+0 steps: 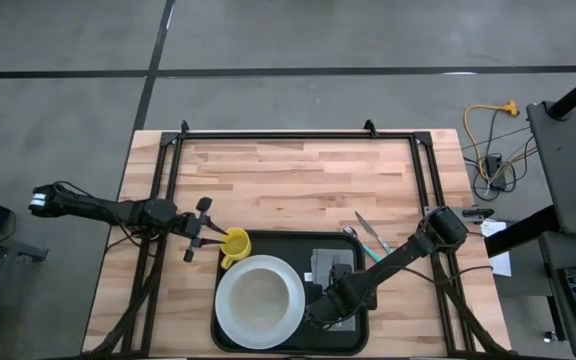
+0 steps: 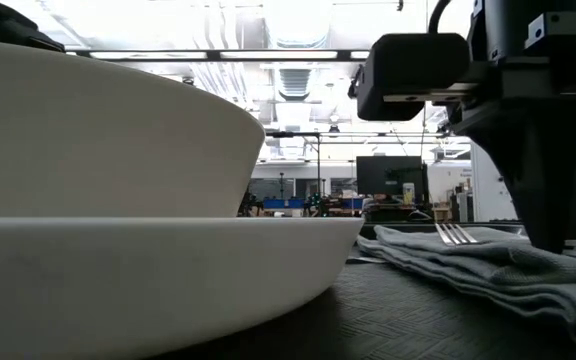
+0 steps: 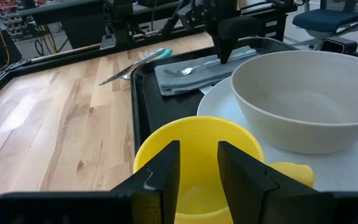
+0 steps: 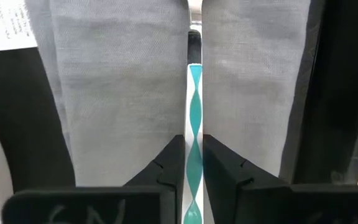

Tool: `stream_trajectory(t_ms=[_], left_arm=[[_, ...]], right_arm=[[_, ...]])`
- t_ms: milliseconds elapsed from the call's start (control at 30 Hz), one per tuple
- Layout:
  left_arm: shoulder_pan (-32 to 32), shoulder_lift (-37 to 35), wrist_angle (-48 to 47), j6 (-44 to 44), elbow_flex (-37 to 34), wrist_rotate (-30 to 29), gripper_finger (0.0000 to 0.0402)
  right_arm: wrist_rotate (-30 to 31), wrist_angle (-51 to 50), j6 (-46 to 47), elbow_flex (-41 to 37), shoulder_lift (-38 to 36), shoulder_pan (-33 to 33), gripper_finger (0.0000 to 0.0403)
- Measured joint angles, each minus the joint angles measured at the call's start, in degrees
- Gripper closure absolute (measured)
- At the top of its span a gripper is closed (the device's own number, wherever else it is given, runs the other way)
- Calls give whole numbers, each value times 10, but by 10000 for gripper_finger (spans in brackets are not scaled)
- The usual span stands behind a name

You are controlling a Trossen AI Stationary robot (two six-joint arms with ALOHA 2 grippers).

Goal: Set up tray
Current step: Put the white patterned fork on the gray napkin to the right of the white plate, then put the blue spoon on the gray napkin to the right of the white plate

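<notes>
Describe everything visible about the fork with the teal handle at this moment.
The fork has silver metal tines and a teal handle with a twisted, wavy pattern. It lies flat on the folded grey napkin, which sits on the black tray beside the white plate. The right gripper is down over it, its fingers closed on either side of the handle. In the low view its tines rest on the cloth, pointing away from the gripper.
</notes>
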Motion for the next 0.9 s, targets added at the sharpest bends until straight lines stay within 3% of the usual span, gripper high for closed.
stream_trajectory(t_ms=[500, 900], left_arm=[[0, 0, 0, 0, 0, 0, 307], [0, 0, 0, 0, 0, 0, 307]], right_arm=[[2, 0, -7, -7, 0, 0, 311], [2, -24, -26, 12, -3, 0, 311]])
